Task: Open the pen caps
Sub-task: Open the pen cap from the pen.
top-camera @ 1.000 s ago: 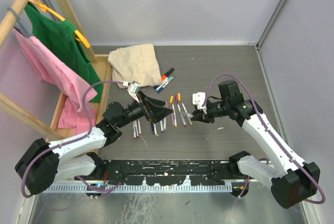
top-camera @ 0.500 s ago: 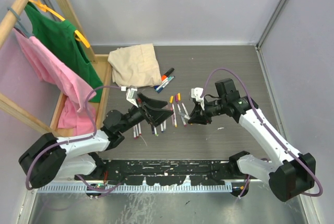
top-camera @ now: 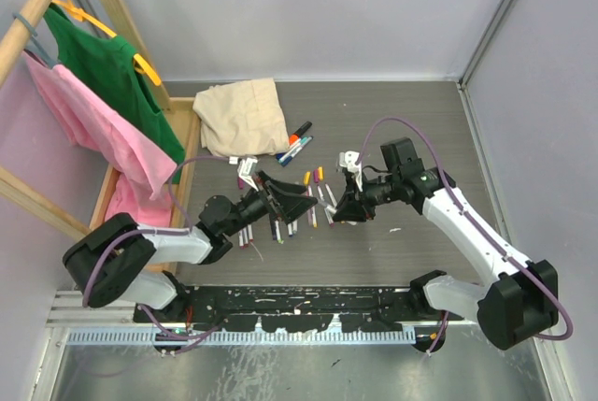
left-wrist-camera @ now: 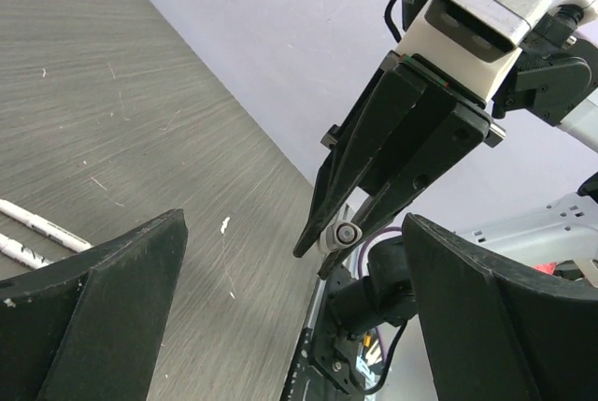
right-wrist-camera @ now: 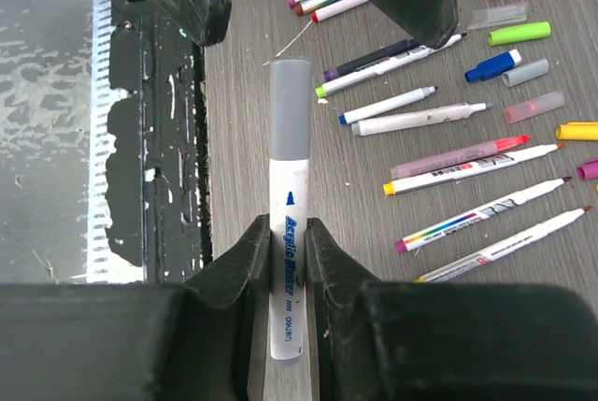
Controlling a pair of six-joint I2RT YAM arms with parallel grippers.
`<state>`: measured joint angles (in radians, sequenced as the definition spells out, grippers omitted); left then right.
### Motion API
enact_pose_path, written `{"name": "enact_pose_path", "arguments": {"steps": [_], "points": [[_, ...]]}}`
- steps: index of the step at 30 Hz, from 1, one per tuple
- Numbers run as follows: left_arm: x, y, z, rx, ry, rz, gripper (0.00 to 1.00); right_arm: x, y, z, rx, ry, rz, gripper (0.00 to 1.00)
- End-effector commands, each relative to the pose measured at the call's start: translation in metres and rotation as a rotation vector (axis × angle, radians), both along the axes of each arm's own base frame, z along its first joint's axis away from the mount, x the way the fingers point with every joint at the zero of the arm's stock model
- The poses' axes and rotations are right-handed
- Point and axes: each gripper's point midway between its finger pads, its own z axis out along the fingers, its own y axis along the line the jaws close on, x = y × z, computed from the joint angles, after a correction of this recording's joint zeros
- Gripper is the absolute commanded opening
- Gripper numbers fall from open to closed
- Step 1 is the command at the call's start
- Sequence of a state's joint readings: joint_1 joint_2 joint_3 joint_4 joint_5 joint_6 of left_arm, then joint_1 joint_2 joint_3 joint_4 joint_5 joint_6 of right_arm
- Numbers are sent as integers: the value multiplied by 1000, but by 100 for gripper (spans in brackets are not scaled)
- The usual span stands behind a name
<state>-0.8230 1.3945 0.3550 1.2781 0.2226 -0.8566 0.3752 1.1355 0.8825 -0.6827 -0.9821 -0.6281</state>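
- The grey pen cap [right-wrist-camera: 290, 102] tops the pen [right-wrist-camera: 289, 203] clamped in our right end effector [right-wrist-camera: 288, 237].
- Our left end effector [top-camera: 299, 199], wide open and empty, has drawn near; the cap seemingly faces its gap, ready for pulling.

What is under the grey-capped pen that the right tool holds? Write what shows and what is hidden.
Bare grey table shows below the grey-capped pen in the right tool; loose pens and caps lie off to one side. The strip directly beneath the barrel is covered.
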Motion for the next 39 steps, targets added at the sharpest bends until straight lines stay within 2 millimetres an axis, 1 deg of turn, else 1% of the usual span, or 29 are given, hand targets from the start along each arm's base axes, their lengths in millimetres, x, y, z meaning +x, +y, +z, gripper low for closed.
{"name": "enact_pose_path", "arguments": {"steps": [1, 6, 11, 12, 16, 21, 28, 30, 33, 34, 36, 37, 39], "points": [[2, -3, 37, -111, -73, 0, 100, 9, 8, 22, 61, -17, 2, 6], [7, -8, 34, -109, -68, -3, 98, 9, 10, 19, 72, 37, -3, 6], [11, -13, 32, -116, -58, -3, 88, 10, 12, 19, 83, 83, -5, 6], [12, -15, 31, -115, -52, -6, 83, 10, 12, 19, 85, 89, -9, 6], [10, -22, 31, -119, -40, -30, 65, 17, 12, 17, 87, 115, -53, 4], [10, -28, 29, -121, -25, -41, 47, 20, 13, 14, 86, 131, -76, 2], [7, -33, 31, -125, -21, -69, 29, 25, 12, 10, 75, 140, -102, 1], [7, -34, 29, -123, -19, -69, 20, 26, 11, 9, 72, 141, -107, 1], [8, -33, 31, -123, -28, -58, 3, 26, 11, 8, 69, 141, -108, 1], [10, -32, 32, -123, -35, -46, 0, 26, 11, 7, 68, 141, -108, 1], [18, -25, 37, -133, -51, 9, 0, 26, 11, 6, 61, 131, -107, 1], [24, -20, 38, -134, -47, 37, 0, 26, 10, 5, 55, 126, -105, 1], [42, -5, 44, -154, -27, 85, 0, 26, 7, 4, 40, 110, -97, 1]]}}
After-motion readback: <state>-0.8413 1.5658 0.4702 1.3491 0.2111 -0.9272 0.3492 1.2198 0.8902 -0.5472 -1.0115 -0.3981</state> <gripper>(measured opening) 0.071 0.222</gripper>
